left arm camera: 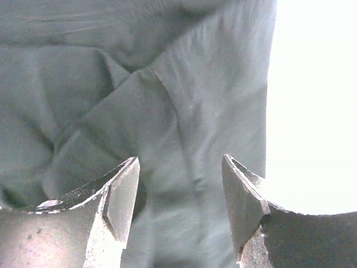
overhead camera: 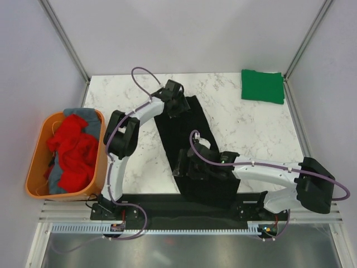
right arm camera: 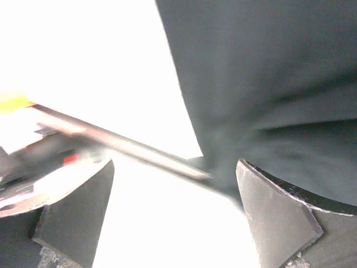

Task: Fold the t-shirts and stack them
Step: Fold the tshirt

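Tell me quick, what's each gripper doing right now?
Left gripper: open, above the black t-shirt, holding nothing.
Right gripper: open, at the black t-shirt's edge, holding nothing.

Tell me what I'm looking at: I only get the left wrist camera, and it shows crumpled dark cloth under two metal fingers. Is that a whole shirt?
Observer: No, only part of one. From above it is a black t-shirt lying as a long strip down the middle of the table, the left gripper over its far end.
Operator: Is the other arm busy?
Observer: The right gripper is open over the shirt's near part, straddling one edge.
Operator: Any other shirts?
Observer: A green t-shirt lies folded at the far right corner; a red t-shirt and a grey t-shirt are heaped in an orange tub on the left.
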{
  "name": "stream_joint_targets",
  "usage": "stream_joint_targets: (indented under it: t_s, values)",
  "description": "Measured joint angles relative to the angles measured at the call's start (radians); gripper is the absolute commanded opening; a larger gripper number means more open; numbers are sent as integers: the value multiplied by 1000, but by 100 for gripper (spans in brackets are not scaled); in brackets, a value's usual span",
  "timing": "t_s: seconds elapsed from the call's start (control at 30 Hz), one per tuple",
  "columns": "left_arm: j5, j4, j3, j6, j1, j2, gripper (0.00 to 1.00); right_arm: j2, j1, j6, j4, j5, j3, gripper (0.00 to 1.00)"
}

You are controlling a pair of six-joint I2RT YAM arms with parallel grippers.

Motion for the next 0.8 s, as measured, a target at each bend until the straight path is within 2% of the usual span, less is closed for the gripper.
stream_joint_targets:
  t_s: [0.07,0.17,0.3,0.43,0.57,0.67,0.8]
  values:
    - [28,-40,136,51,1,59,71,4,53,16,-56,13,113,98]
    - [52,-107,237,124,2,47,75,-2,69,6,-130,85,261,98]
    - [62,-148,180,199,14,-122,78,6,23,-85,-209,182,380,98]
    - [54,-127,-124,218,51,-459,77,106,-106,-230,-262,228,500,98]
    - [32,6,-560,216,80,-805,75,292,-210,-368,-293,246,635,98]
    - [31,49,-802,205,71,-934,74,464,-248,-452,-315,244,745,98]
    - [32,110,-1009,179,56,-986,73,679,-279,-528,-349,224,873,97]
